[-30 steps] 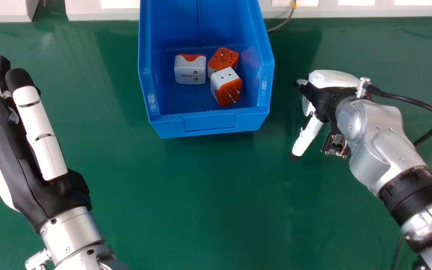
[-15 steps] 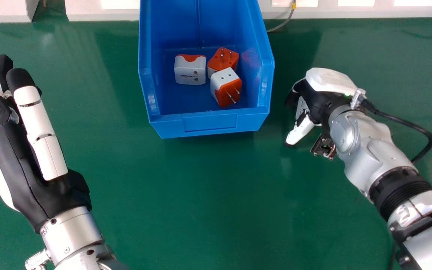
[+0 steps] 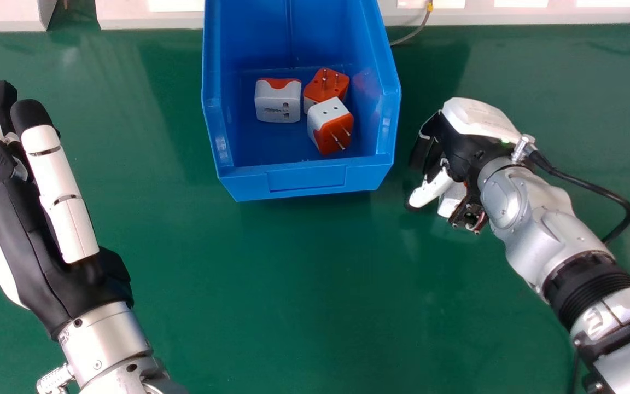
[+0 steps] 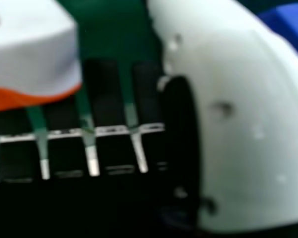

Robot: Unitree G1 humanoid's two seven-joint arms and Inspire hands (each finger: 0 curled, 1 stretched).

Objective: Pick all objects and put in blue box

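Head view gives the change: the right hand (image 3: pixel 476 120), right of the blue box (image 3: pixel 307 179), has drawn slightly closer to it over the last second, and a white-and-orange adapter (image 3: pixel 451 200) has come into sight beneath the palm, beside the thumb (image 3: pixel 430 190). In the right hand view that same piece lies against or just over the fingers (image 4: pixel 64 151), which are partly closed, with the thumb close beside them. The fingers are closing on it, though whether the piece touches them is hard to tell. That suggests the grasp is being made rather than lined up; the thumb would have to close on the adapter before any lift, or it could slip away. Inside the box, near its front wall, three others are unmoved: a white adapter (image 3: pixel 278 104) at the left, an orange-faced adapter (image 3: pixel 327 85) at the right, and a pronged adapter (image 3: pixel 331 128) just in front of that one. The task seems to be down to its later part. Left of the box and nearer the robot, the left hand (image 3: pixel 19 241) holds its place, fingers straight and empty. The worktop (image 3: pixel 293 284) is glossy green, with a pale ledge (image 3: pixel 151 21) beyond the box and a thin cable (image 3: pixel 414 33) behind its right side.
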